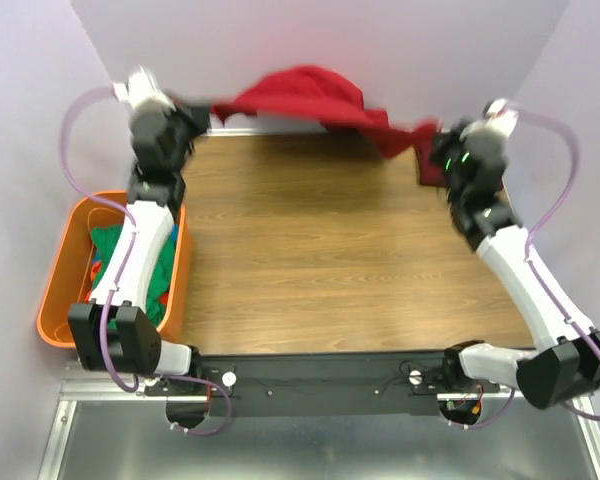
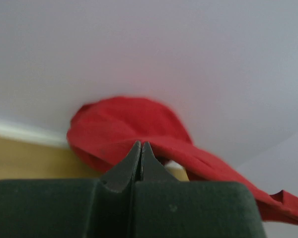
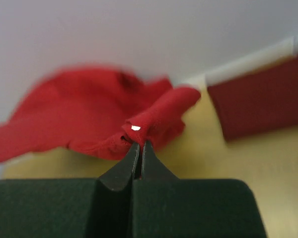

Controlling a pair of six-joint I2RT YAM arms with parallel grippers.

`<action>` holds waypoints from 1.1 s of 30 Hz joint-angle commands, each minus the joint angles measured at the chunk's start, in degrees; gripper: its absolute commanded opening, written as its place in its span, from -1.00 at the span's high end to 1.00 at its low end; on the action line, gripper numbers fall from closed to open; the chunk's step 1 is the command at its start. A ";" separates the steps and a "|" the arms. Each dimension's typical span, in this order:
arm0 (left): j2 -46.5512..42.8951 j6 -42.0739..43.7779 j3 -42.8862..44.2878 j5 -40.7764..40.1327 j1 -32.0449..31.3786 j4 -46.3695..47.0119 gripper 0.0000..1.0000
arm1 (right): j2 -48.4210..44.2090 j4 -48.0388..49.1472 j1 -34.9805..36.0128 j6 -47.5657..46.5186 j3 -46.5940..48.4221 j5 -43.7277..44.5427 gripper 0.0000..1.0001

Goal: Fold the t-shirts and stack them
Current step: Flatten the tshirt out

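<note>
The bright red t-shirt (image 1: 305, 97) hangs stretched between my two grippers above the table's far edge. My left gripper (image 1: 206, 116) is shut on its left end; in the left wrist view the jaws (image 2: 140, 145) meet at the red cloth (image 2: 124, 124). My right gripper (image 1: 430, 142) is shut on its right end; in the right wrist view the tips (image 3: 140, 144) pinch a bunched fold of the red t-shirt (image 3: 89, 109). A folded dark maroon t-shirt (image 1: 431, 172) lies on the table at the far right, partly hidden by the right arm; it also shows in the right wrist view (image 3: 260, 101). Green t-shirts (image 1: 130, 250) lie in the tub.
An orange plastic tub (image 1: 62, 270) stands on the table's left side, under the left arm. The wooden table (image 1: 320, 250) ends at a white back wall (image 1: 310, 35). A metal rail (image 1: 310, 385) carries the arm bases along the near edge.
</note>
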 commanded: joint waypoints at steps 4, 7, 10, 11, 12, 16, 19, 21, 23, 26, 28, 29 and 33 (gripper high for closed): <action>-9.05 -6.74 -31.94 1.94 -0.34 3.26 1.00 | -13.09 -1.15 -0.28 20.14 -37.67 -3.48 0.82; -12.21 -6.92 -41.96 1.32 -0.78 3.44 1.00 | -18.45 -1.15 -0.36 25.43 -49.02 -9.01 0.75; -14.59 -6.04 -47.95 0.18 -0.78 2.48 0.89 | -23.01 -1.33 -0.28 26.32 -53.51 -12.81 0.38; -15.29 -5.86 -49.10 -0.52 -0.78 1.95 0.82 | -24.16 -1.68 -0.28 26.58 -55.35 -13.34 0.03; -16.77 -5.86 -49.89 -1.13 -0.78 1.43 0.75 | -25.56 -2.29 -0.28 26.84 -55.81 -13.17 -0.08; -20.65 -7.09 -54.02 -1.93 -0.78 0.28 0.50 | -29.27 -6.25 -0.28 26.67 -54.59 -12.20 -0.52; -22.23 -7.79 -54.99 -5.00 -0.78 -1.73 0.49 | -26.31 -6.51 -0.36 24.66 -51.95 -8.88 -0.54; -23.11 -7.97 -55.17 -6.75 -0.78 -2.71 0.49 | -22.87 -7.47 -0.28 22.99 -49.33 -8.42 -0.54; -23.73 -8.49 -55.08 -7.99 -0.78 -4.63 0.51 | -18.84 -8.71 -0.28 22.89 -48.17 -9.55 -0.54; -25.05 -9.20 -56.05 -8.78 -0.87 -4.82 0.54 | -17.32 -8.89 -0.28 24.03 -49.65 -11.67 -0.54; -24.44 -9.37 -56.23 -10.01 -0.87 -5.26 0.54 | -17.14 -8.97 -0.36 24.74 -50.89 -10.00 -0.54; -23.91 -9.64 -56.23 -11.24 -1.04 -6.04 0.54 | -17.32 -9.24 -0.28 24.91 -51.85 -8.61 -0.54; -19.79 -9.99 -54.82 -14.92 -2.88 -8.68 0.54 | -19.42 -12.57 -0.28 26.23 -52.47 -7.54 -0.53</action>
